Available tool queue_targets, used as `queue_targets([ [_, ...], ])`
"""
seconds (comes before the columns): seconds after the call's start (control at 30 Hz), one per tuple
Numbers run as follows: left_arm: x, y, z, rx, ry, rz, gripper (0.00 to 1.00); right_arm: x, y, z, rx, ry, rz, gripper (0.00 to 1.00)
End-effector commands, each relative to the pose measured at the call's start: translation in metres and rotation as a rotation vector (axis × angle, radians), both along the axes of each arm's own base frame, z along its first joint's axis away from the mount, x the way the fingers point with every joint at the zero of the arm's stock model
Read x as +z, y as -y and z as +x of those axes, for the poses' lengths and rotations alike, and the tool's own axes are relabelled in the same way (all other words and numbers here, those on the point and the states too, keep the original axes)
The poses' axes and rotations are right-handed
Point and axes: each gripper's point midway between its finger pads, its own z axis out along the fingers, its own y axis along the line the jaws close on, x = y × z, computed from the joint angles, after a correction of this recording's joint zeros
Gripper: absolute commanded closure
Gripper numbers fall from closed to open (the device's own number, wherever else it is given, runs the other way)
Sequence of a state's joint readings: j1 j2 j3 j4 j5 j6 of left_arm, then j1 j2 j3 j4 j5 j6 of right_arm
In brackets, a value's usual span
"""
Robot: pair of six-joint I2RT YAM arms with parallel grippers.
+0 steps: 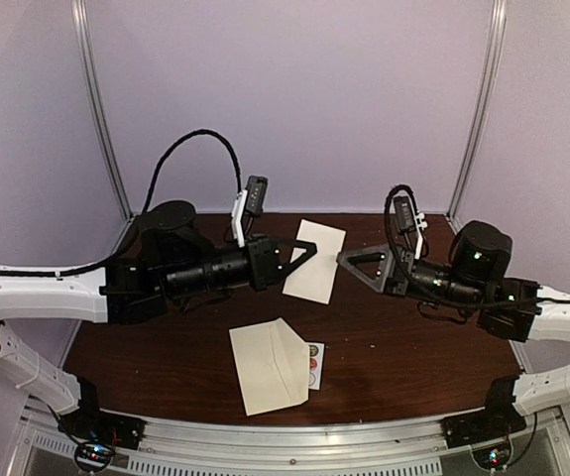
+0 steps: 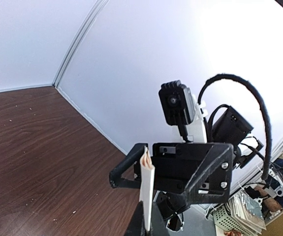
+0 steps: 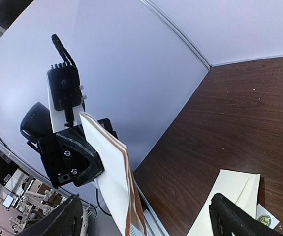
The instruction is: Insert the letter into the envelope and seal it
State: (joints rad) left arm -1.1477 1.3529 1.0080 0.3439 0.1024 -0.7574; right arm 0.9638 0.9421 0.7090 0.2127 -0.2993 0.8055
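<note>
Envelope (image 1: 270, 365) lies flat on the dark wooden table (image 1: 413, 347), its triangular flap showing, with a small card of round stickers (image 1: 314, 364) peeking out at its right edge. Beyond the envelope and held above the table, the left gripper (image 1: 310, 248) has its fingers pressed together on the letter (image 1: 316, 263) — a pale folded sheet. Beyond the envelope to the right, the right gripper (image 1: 348, 259) faces that sheet with fingers spread wide — just beside it, not gripping.

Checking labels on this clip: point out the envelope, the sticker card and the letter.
envelope (image 1: 268, 367), top view, middle of its face
sticker card (image 1: 315, 365), top view, uncovered strip
letter (image 1: 314, 275), top view, sheet's middle
</note>
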Motion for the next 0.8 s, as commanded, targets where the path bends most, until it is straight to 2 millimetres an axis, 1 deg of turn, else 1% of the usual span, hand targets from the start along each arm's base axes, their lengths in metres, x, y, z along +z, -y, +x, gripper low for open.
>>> queue_targets([
  [0.0, 0.033, -0.006, -0.004, 0.002, 0.020, -0.126, 1.00, 0.034, -0.012, -0.008, 0.061, 0.031, 0.129, 0.16],
  [0.1, 0.032, -0.006, -0.007, -0.010, 0.019, -0.128, 1.00, 0.033, -0.018, -0.009, 0.077, 0.028, 0.135, 0.29],
  [0.2, 0.033, -0.008, -0.007, -0.012, 0.021, -0.139, 1.00, 0.035, -0.023, -0.011, 0.094, 0.028, 0.145, 0.39],
  [0.33, 0.034, -0.008, -0.008, -0.017, 0.025, -0.143, 1.00, 0.038, -0.026, -0.014, 0.103, 0.029, 0.163, 0.49],
  [0.47, 0.031, -0.008, -0.009, -0.021, 0.021, -0.139, 1.00, 0.041, -0.027, -0.015, 0.106, 0.032, 0.178, 0.64],
  [0.53, 0.031, -0.008, -0.010, -0.024, 0.020, -0.142, 1.00, 0.041, -0.028, -0.014, 0.104, 0.031, 0.177, 0.69],
  [0.57, 0.032, -0.008, -0.011, -0.024, 0.020, -0.145, 1.00, 0.041, -0.029, -0.014, 0.106, 0.028, 0.177, 0.71],
  [0.63, 0.032, -0.009, -0.011, -0.026, 0.020, -0.149, 1.00, 0.039, -0.029, -0.014, 0.107, 0.023, 0.176, 0.72],
  [0.77, 0.033, -0.010, -0.012, -0.029, 0.019, -0.160, 1.00, 0.038, -0.031, -0.015, 0.113, 0.018, 0.176, 0.70],
])
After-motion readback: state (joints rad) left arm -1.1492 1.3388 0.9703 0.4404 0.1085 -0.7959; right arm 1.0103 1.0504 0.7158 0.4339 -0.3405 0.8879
